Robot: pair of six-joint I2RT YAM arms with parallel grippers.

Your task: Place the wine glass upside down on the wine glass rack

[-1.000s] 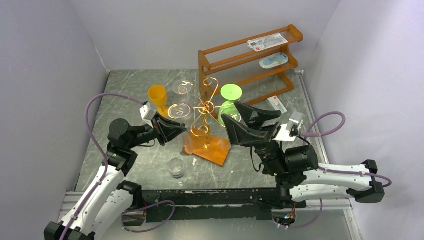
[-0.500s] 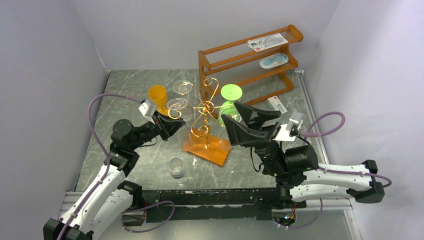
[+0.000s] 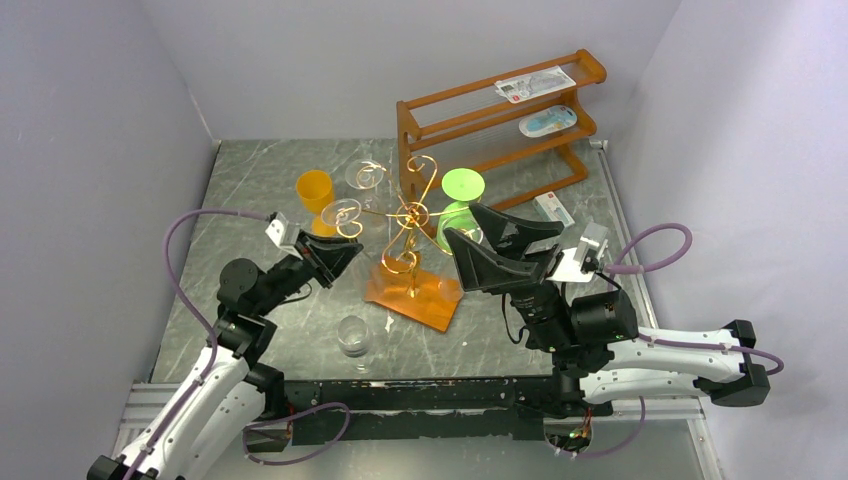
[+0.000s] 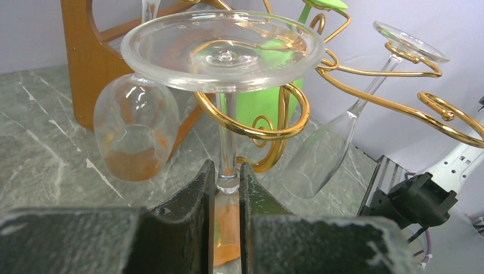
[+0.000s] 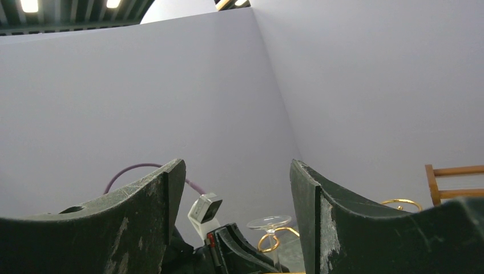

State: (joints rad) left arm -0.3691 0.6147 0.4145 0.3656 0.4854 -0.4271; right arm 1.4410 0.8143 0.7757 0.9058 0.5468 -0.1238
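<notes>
Only left wrist view shows left gripper [image 4: 226,174] pinching wine glass [image 4: 222,45] stem

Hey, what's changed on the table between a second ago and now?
The left gripper, shut on the stem of the upside-down wine glass, carried it left and slightly toward the back; its foot is now above a gold curl of the rack. The right gripper stayed open and in place; rack and tumbler did not move.
</notes>
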